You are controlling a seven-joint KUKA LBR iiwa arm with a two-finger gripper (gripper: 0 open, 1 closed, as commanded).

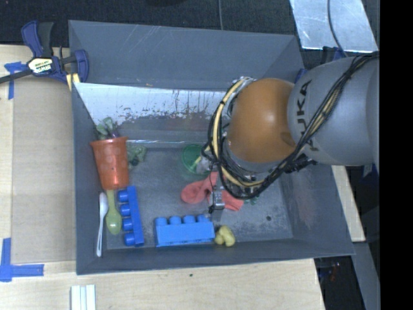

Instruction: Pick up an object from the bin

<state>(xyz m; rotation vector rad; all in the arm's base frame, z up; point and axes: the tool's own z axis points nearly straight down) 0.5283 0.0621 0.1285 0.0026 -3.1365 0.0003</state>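
Observation:
My gripper (217,203) reaches down under the arm's orange cover, right of the bin's middle. It sits on a flat red-pink soft thing (195,192) that spreads out to its left, with a red bit also showing to its right. A long blue brick (184,230) lies just below it by the front wall. A small yellow lump (225,237) rests at that brick's right end. A green round thing (191,157) lies up and left of the gripper, partly hidden by the cover.
An orange cup (111,163) lies on its side at the left wall, with a small green piece (136,154) beside it. Below the cup are a second blue brick (130,216), a green spoon (113,216) and a white spoon (101,228). The arm covers the bin's right half.

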